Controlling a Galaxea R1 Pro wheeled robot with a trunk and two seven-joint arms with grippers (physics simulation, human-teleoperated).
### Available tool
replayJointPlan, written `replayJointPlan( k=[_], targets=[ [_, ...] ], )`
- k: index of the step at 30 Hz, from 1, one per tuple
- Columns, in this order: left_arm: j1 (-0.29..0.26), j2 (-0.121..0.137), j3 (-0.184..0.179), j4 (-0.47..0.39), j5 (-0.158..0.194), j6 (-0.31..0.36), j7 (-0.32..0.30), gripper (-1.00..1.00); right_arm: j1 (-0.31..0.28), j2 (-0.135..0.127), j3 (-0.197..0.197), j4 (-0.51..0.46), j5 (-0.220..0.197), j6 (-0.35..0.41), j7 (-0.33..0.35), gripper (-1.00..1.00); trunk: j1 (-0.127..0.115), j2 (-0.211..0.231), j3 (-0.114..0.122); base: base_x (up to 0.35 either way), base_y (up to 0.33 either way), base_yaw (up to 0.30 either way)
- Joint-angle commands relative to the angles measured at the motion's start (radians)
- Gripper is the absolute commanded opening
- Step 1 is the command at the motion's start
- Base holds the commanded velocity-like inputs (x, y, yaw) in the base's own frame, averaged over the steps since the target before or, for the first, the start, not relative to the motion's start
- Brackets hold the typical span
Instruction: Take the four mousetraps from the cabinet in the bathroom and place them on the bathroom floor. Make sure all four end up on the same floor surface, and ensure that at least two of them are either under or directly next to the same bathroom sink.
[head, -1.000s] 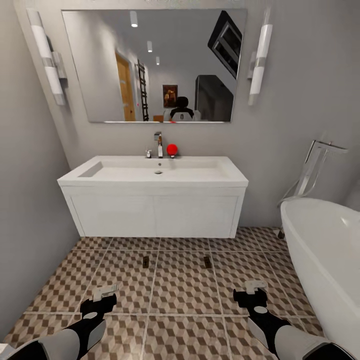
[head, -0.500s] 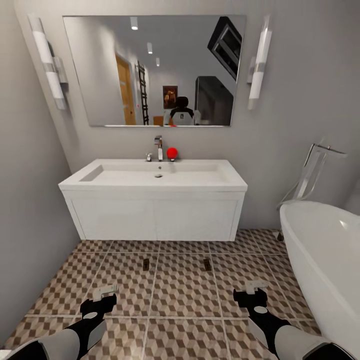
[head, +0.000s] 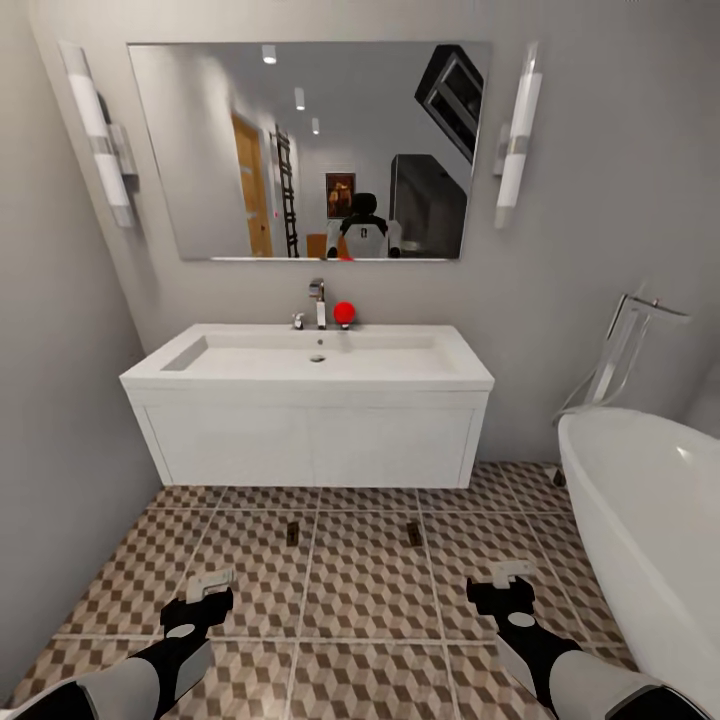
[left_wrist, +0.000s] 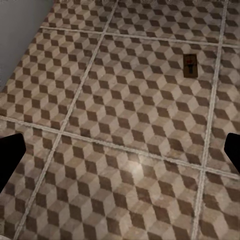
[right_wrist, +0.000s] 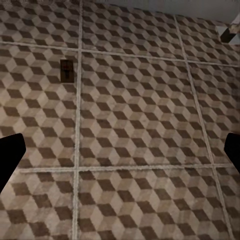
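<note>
Two mousetraps lie on the cube-patterned bathroom floor (head: 360, 580) just in front of the white vanity: one mousetrap (head: 292, 533) to the left, the other mousetrap (head: 413, 533) to the right. The bathroom sink (head: 310, 360), with its chrome faucet (head: 318, 302), sits above them. One trap also appears in the left wrist view as a small tan board (left_wrist: 189, 65), and one in the right wrist view (right_wrist: 66, 70). My left gripper (head: 198, 598) and right gripper (head: 507, 585) hover high over the tiles, both open and empty. The cabinet is out of view.
A white bathtub (head: 650, 540) with a chrome floor faucet (head: 625, 345) fills the right side. A grey wall (head: 50, 450) closes in on the left. A mirror (head: 310, 150) hangs above the basin, and a red ball (head: 344, 313) rests on the basin's back edge.
The whole head view has shifted slightly, with the sink and mirror sitting lower and a bit smaller, so the camera has moved. Both grippers hold the same pose. The mousetraps lie unmoved.
</note>
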Motion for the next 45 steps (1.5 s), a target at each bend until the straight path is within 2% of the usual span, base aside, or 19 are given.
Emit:
replayJointPlan(
  k=[1,15,31,45],
  targets=[
    [0.000,0.000,-0.008,0.000,0.005,-0.001,0.004,1.00,0.000,0.000,0.009,0.000,-0.009,-0.002,-0.002,1.00,-0.004,0.007,0.002,0.000,0.000,0.000],
    [0.000,0.000,-0.008,-0.002,0.005,0.000,0.007,1.00,0.000,0.000,0.009,0.000,-0.009,-0.002,-0.002,1.00,-0.058,0.105,0.046,0.000,-0.009,0.000],
    [0.000,-0.002,-0.008,-0.002,0.005,0.004,0.011,1.00,0.000,0.000,0.009,0.000,-0.009,-0.002,-0.002,1.00,-0.119,0.217,0.096,0.000,-0.236,0.000],
    [0.000,-0.001,-0.008,-0.002,0.005,0.004,0.010,1.00,0.000,0.000,0.009,0.000,-0.009,-0.002,-0.002,1.00,-0.173,0.315,0.140,0.000,-0.036,0.000]
  ],
)
